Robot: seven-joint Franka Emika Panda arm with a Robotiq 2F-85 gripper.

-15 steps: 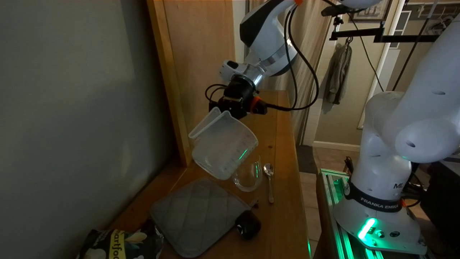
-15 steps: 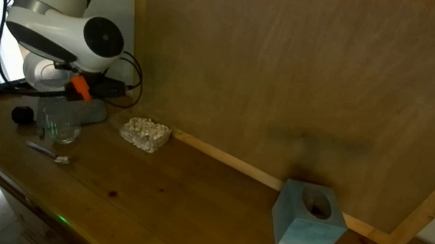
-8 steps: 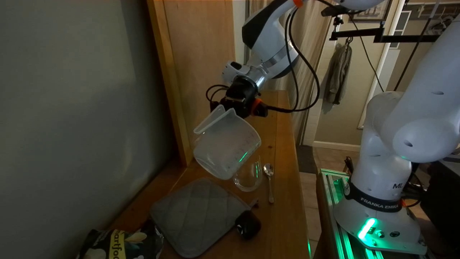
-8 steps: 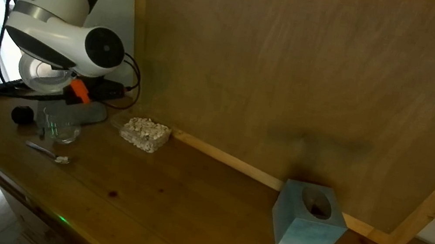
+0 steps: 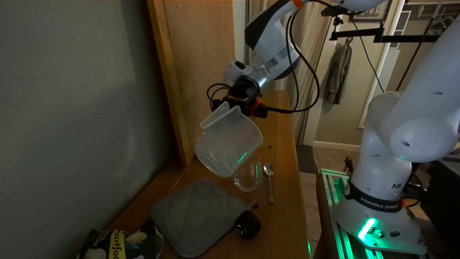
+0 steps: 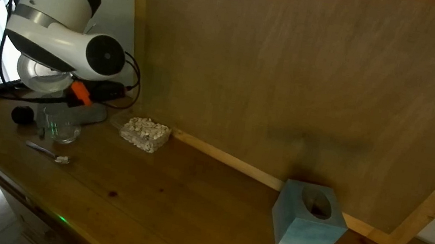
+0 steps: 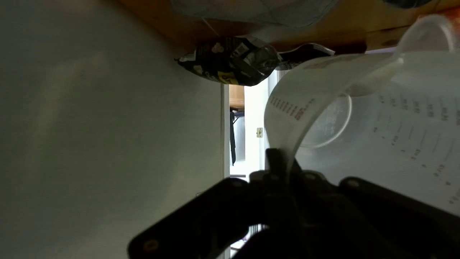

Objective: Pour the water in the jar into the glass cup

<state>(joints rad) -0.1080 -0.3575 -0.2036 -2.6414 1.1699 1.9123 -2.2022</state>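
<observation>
The jar [image 5: 230,144], a large translucent pitcher with printed markings, is held tilted above the table; it also shows in an exterior view [image 6: 41,77] and in the wrist view [image 7: 402,144]. My gripper [image 5: 239,102] is shut on the jar's wall at the rim, with the fingertips [image 7: 284,163] on both sides of it in the wrist view. The small clear glass cup [image 5: 248,177] stands upright on the table, low beside the jar and partly behind it; it also shows in an exterior view [image 6: 63,131]. I cannot make out any water.
A spoon [image 5: 269,180] lies beside the glass. A grey quilted pad [image 5: 201,216], a small black object [image 5: 248,223] and a snack bag [image 5: 122,244] lie nearby. A container of pale flakes [image 6: 144,134] stands by the wooden panel [image 6: 297,64]. A blue tissue box [image 6: 309,219] stands farther along.
My gripper and the jar have moved slightly up and right in an exterior view, the jar's top more than its lower end, so its tilt has shifted a little. The glass has not moved.
</observation>
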